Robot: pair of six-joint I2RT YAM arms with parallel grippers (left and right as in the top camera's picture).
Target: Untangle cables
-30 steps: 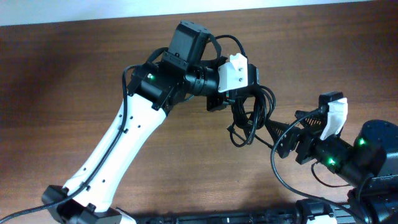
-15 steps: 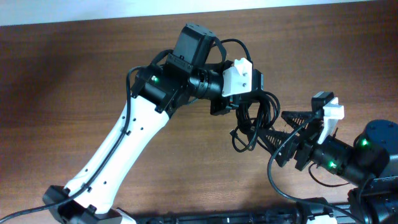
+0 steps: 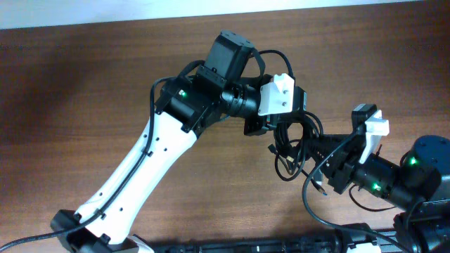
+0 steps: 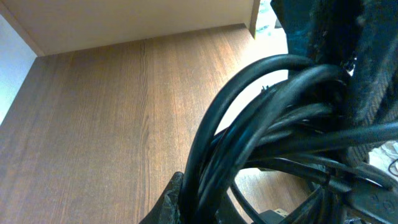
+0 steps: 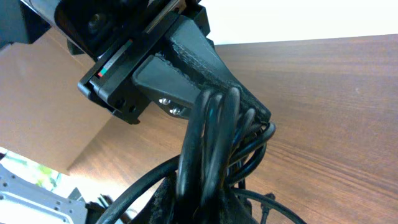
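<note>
Brown wood worktop (image 3: pixel 84 84). White L arm (image 3: pixel 140 169) reaches to centre-right; R arm (image 3: pixel 394 183) sits low at right edge. Cables (image 3: pixel 292 144): black looped bundle held up off worktop, btwn both grippers. L gripper (image 3: pixel 279 125): jaws closed tight on bundle top. R gripper (image 3: pixel 320 151): jaws pinched on loops from the right.

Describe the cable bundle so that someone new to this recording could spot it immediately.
Find the long white left arm crossing the wooden table in the overhead view. At its tip, the left pincer grips the cable bundle: thin black cords in loose loops, also clamped by the right pincer. Unlike the thicker wires fixed along the arms, these loops dangle free.
</note>
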